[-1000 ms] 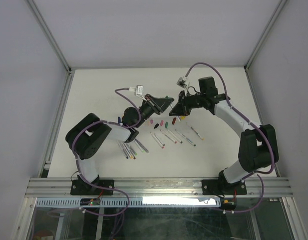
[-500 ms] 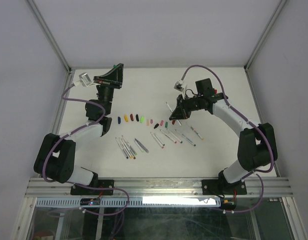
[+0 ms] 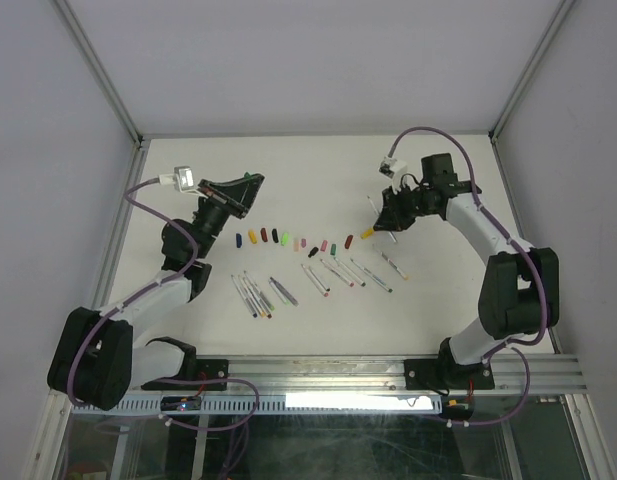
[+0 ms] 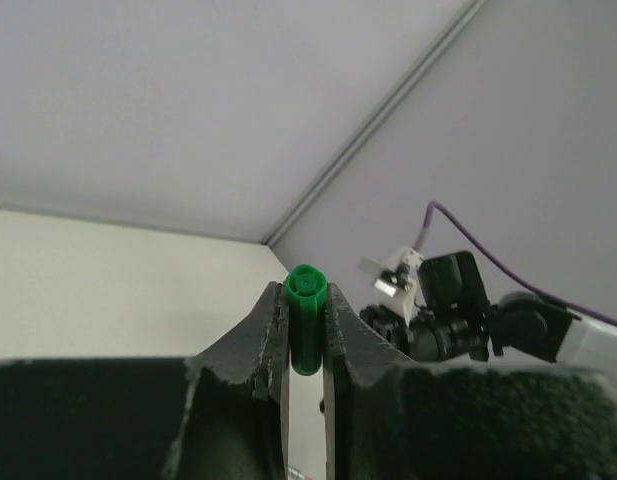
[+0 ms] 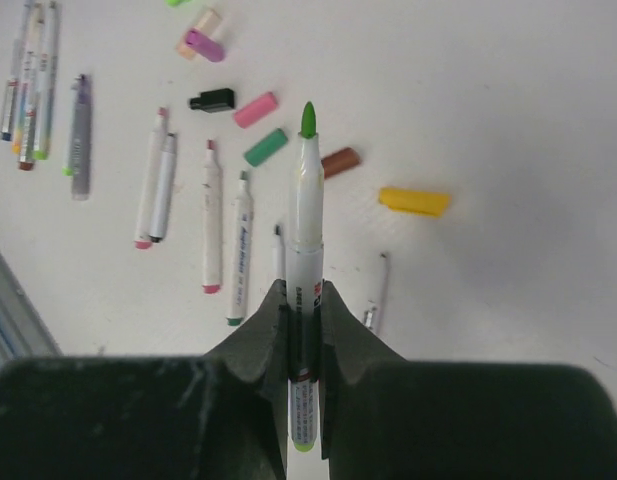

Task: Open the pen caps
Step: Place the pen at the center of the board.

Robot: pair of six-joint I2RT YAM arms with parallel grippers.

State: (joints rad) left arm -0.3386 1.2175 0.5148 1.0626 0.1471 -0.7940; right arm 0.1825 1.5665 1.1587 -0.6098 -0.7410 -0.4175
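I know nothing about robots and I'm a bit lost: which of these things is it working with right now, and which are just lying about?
In hand:
green cap, pinched in the left gripper
green-tipped pen, held by the right gripper

Lying about:
loose coloured caps
uncapped pens

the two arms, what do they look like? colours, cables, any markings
Both the left arm and right arm have white link shells between bulky black joints. A purple cable loops along each, ending at a small white box by the wrist. The left gripper and right gripper have matte black, rough-textured wedge fingers. No markings show.
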